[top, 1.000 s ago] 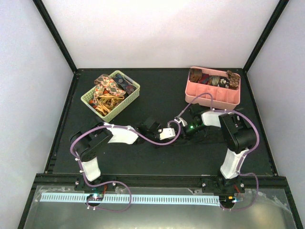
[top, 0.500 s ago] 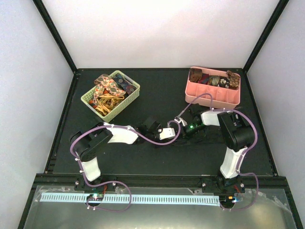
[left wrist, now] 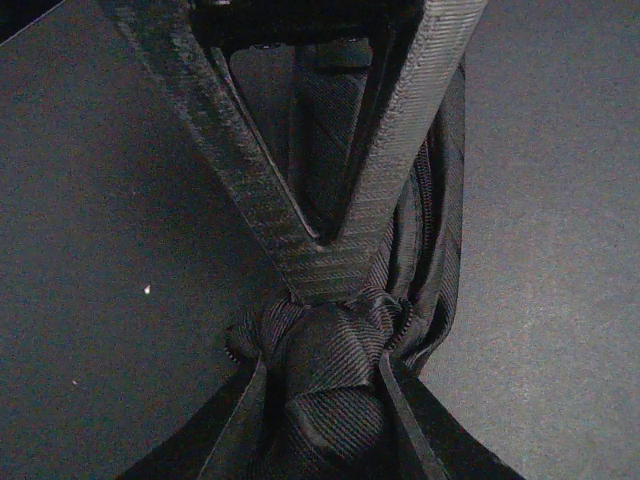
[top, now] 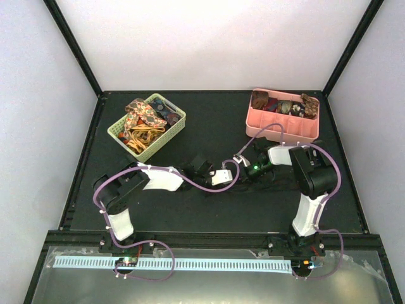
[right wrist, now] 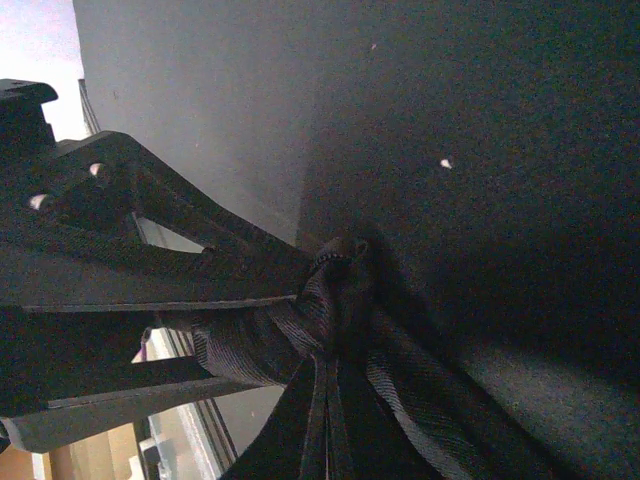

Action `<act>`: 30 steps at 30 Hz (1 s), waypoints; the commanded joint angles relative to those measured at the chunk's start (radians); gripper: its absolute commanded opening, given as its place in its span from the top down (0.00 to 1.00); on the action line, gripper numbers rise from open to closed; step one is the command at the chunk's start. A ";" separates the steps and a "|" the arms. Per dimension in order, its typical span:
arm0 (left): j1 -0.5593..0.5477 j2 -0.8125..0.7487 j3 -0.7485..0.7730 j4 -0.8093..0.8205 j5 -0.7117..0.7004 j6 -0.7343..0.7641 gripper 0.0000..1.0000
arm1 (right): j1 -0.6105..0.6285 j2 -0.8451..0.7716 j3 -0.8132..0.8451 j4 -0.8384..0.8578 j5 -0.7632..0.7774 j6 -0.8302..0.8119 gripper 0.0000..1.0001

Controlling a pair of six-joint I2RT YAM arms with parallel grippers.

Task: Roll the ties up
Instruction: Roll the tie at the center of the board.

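A dark, finely striped tie [left wrist: 432, 240] is held between both grippers at the middle of the table. My left gripper [left wrist: 322, 390] is shut on a small bunched coil of the tie [left wrist: 335, 350], its fingers on either side of it. My right gripper [right wrist: 328, 355] is shut, pinching the same tie [right wrist: 240, 340] right next to the coil. In the top view the left gripper [top: 231, 176] and the right gripper [top: 244, 171] meet tip to tip; the tie is hardly visible there against the black mat.
A green basket [top: 177, 130] at the back left holds several loose paisley ties [top: 142, 117]. A pink tray [top: 281, 132] at the back right holds several rolled ties [top: 278, 105]. Purple cables run along both arms. Black frame rails edge the mat.
The right arm has shifted very slightly. Both grippers stay together on the tie at the same spot.
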 commanded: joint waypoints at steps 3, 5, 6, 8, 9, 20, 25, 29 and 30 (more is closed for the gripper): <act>-0.004 0.053 0.002 -0.053 -0.013 0.020 0.76 | 0.011 0.007 -0.006 0.027 -0.011 -0.007 0.71; -0.004 0.061 0.007 -0.064 -0.022 0.024 0.78 | 0.011 -0.018 -0.010 0.060 -0.025 0.027 0.63; -0.004 0.062 0.005 -0.067 -0.024 0.027 0.78 | 0.011 -0.026 -0.006 0.070 -0.031 0.040 0.60; -0.006 0.059 -0.002 -0.065 -0.026 0.028 0.79 | 0.011 -0.035 -0.002 0.079 -0.035 0.063 0.58; -0.006 0.060 -0.001 -0.066 -0.026 0.029 0.79 | 0.014 -0.038 -0.001 0.078 -0.031 0.071 0.58; -0.010 0.060 0.017 -0.084 -0.037 0.034 0.79 | 0.043 0.021 0.022 0.006 0.081 0.015 0.97; 0.001 0.037 -0.008 -0.047 -0.025 0.006 0.66 | 0.033 0.036 0.017 -0.020 0.097 -0.027 0.98; 0.046 -0.026 -0.102 0.120 0.075 -0.052 0.34 | 0.021 0.035 -0.010 -0.006 0.099 -0.039 0.98; 0.058 -0.051 -0.154 0.211 0.105 -0.063 0.30 | 0.017 0.034 -0.017 0.003 0.096 -0.038 0.98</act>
